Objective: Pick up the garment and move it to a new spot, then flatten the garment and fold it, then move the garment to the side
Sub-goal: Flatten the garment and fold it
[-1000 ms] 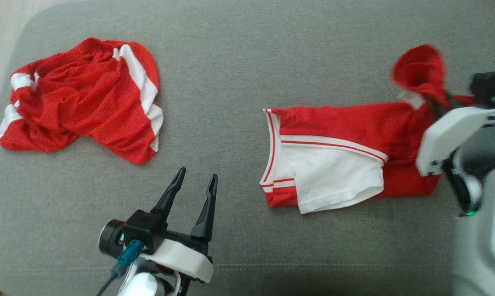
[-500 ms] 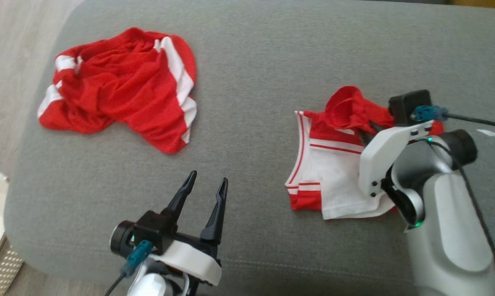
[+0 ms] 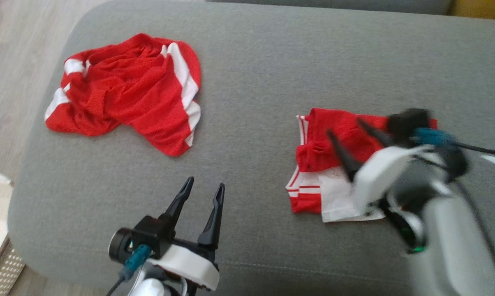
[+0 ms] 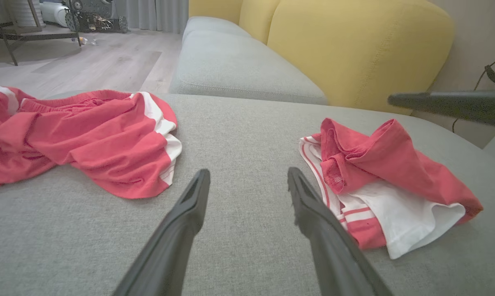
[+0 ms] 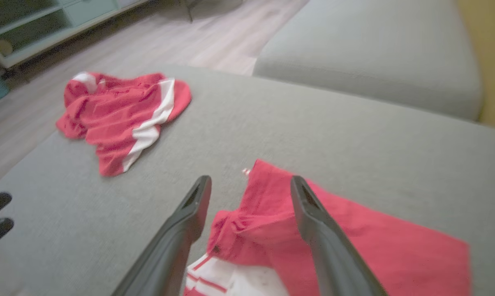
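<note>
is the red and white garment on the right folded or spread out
Folded: the garment has its red layer laid over the white panel, though loosely bunched.

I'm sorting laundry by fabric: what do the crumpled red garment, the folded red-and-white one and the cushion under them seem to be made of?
Crumpled red garment: thin sporty mesh knit, probably polyester; fine dotted texture, limp creases.
Folded red-and-white garment: smoother, matte jersey, possibly cotton; soft rounded folds.
Grey cushion: coarse woven upholstery, matte, flecked weave showing.
</note>
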